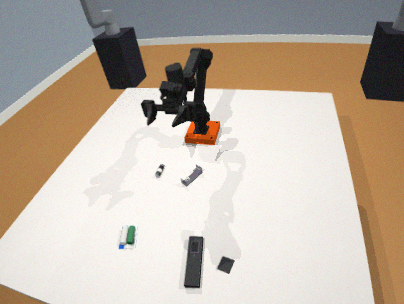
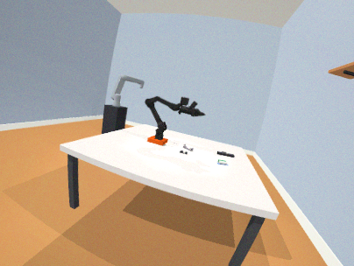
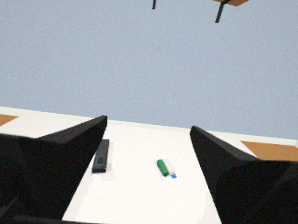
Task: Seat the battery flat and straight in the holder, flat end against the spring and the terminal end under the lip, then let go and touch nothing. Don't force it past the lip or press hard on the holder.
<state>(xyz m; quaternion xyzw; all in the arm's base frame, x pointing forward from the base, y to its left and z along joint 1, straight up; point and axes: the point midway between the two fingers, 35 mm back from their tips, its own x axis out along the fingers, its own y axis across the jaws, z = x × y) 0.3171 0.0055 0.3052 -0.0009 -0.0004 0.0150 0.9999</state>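
Observation:
The battery (image 1: 160,170) (image 2: 183,152), small with dark and pale parts, lies on the white table, outside the holder and a short way from it. The grey-purple holder (image 1: 192,176) (image 2: 188,148) lies at a slant, with raised ends; its spring and lip are too small to tell apart. My gripper (image 1: 162,122) (image 2: 202,114) (image 3: 150,125) is open and empty, raised well above the table, nearer the arm's base than the battery in the top view. The wrist view shows neither battery nor holder.
A long black remote-like object (image 1: 194,265) (image 2: 225,154) (image 3: 101,156) lies toward the far end from the base. A dark square piece (image 1: 226,265) is beside it. A green and a white cylinder (image 1: 127,236) (image 2: 223,162) (image 3: 165,168) lie together at the other side.

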